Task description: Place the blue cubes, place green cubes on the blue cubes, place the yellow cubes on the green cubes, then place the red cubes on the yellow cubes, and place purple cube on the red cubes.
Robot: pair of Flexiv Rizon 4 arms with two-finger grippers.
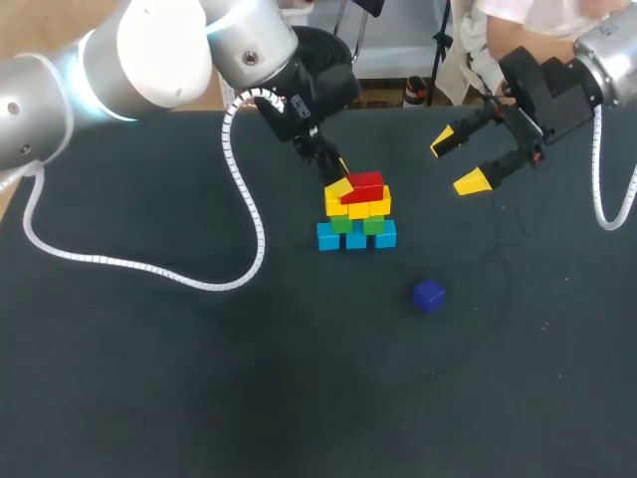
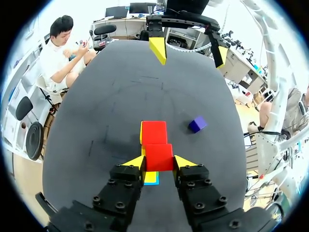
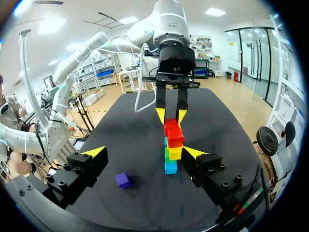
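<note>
A stack stands mid-table: blue cubes (image 1: 356, 237) at the bottom, green cubes (image 1: 356, 223) on them, yellow cubes (image 1: 360, 206) above, and two red cubes (image 1: 366, 186) on top. My left gripper (image 2: 160, 162) is shut on the near red cube (image 2: 159, 157), which rests beside the other red cube (image 2: 154, 132). The right wrist view shows the left gripper (image 3: 171, 116) from ahead, over the stack (image 3: 171, 154). The purple cube (image 1: 429, 296) lies alone in front of the stack, to its right. My right gripper (image 1: 463, 159) hangs open and empty behind the stack, to its right.
The dark tabletop (image 1: 149, 378) spreads wide around the stack. A white coiled cable (image 1: 244, 214) from my left arm loops low over the table's left half. The purple cube (image 3: 123, 180) lies well away from my right gripper (image 3: 145, 152).
</note>
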